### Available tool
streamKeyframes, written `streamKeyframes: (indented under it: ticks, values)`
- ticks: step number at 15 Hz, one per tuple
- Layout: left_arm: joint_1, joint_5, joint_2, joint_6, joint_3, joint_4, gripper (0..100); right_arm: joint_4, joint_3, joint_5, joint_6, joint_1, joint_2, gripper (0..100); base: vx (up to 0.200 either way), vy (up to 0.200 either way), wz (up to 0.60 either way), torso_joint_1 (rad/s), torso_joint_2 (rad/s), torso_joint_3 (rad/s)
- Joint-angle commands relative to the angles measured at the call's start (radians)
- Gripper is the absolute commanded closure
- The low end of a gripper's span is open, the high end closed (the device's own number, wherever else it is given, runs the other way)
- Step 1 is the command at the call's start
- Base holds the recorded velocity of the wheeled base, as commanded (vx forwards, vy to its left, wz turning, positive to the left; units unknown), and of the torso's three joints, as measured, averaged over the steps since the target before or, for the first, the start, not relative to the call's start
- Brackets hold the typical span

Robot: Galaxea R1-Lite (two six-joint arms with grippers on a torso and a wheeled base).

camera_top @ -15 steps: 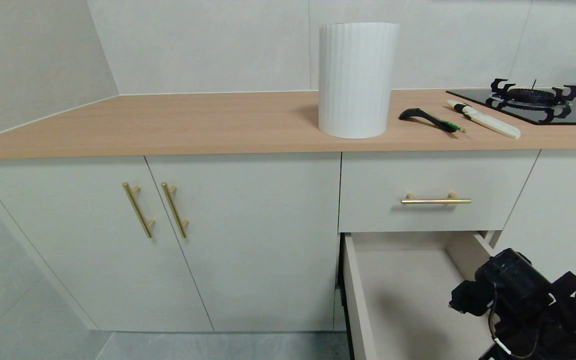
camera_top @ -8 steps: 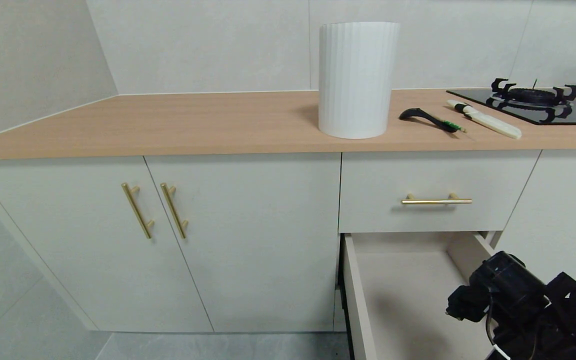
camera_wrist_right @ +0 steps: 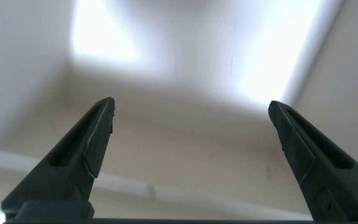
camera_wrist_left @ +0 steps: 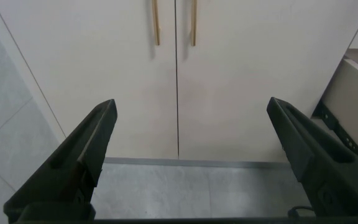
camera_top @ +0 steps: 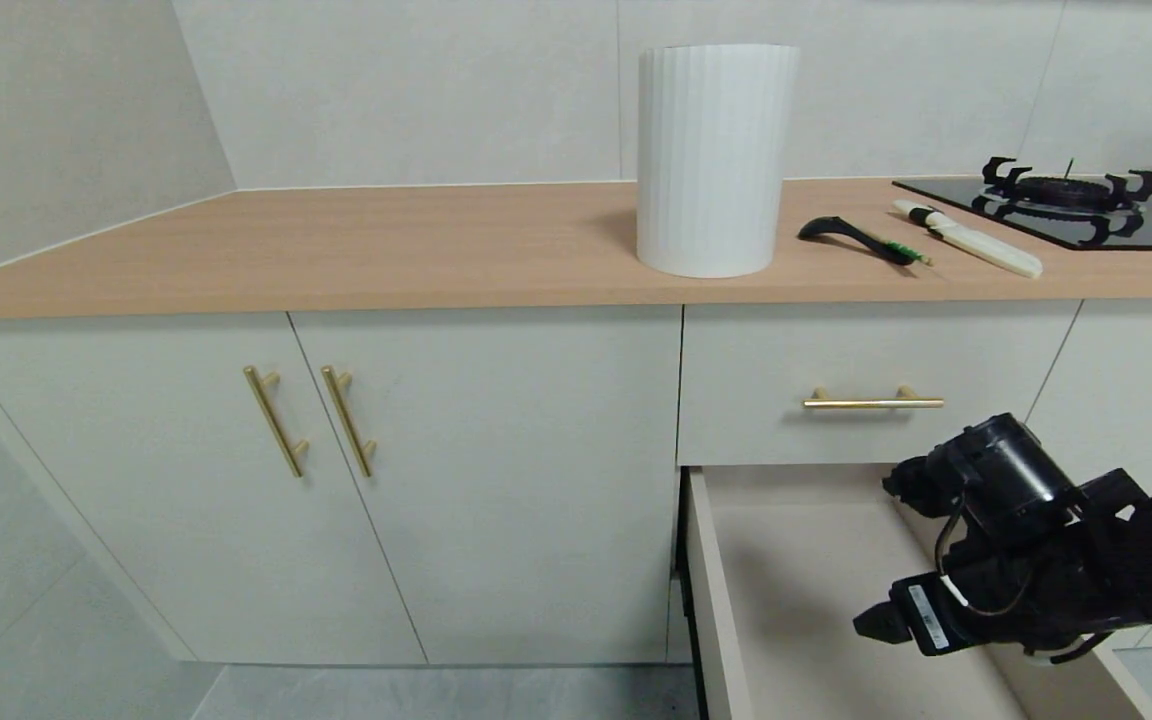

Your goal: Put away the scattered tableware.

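Tiles [camera_top: 416, 90] back the wooden table [camera_top: 386, 245], whose right end carries a ribbed white canister [camera_top: 711, 160], a black-handled utensil [camera_top: 861, 240] and a white knife [camera_top: 971, 245] beside the gas hob [camera_top: 1066, 205], while below, the right tool [camera_wrist_right: 191, 106] gapes wide over the open drawer [camera_top: 796, 560] and the left tool [camera_wrist_left: 190, 106], equally spread, faces cabinet doors [camera_wrist_left: 229, 93].

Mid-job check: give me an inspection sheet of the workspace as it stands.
Surface: wooden counter, level.
Job's things: black tool and white knife lie on the counter beside the stove; lower drawer open.
Clutter: white ribbed canister upright on the counter.
Grippers: left gripper open, facing the cabinet doors; right gripper open, over the lower drawer.
Cables: thin cable looped on the right wrist.
Surroundings: tiled wall; upper drawer shut.
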Motion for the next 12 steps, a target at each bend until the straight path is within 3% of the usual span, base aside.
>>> streamKeyframes:
  ticks: [1,6,10,12]
  values:
    - [0.000,0.000,0.001,-0.002,0.000,0.000,0,-0.038,-0.001,-0.002,0.002,-0.025,-0.003,0,0.000,0.000,0.00,0.000,0.00,0.000]
    - [0.000,0.000,0.001,-0.002,0.000,0.000,0,-0.174,0.042,-0.029,-0.001,-0.030,-0.005,0,0.000,0.000,0.00,0.000,0.00,0.000]
    - [0.000,0.000,0.001,0.000,0.000,0.000,0,-0.176,0.047,-0.056,-0.001,-0.030,-0.014,0,0.000,0.000,0.00,0.007,-0.02,-0.012]
    - [0.000,0.000,0.001,0.000,0.000,0.000,0,-0.176,0.048,-0.055,-0.001,-0.030,-0.020,0,0.000,0.000,0.00,0.071,-0.30,-0.227]
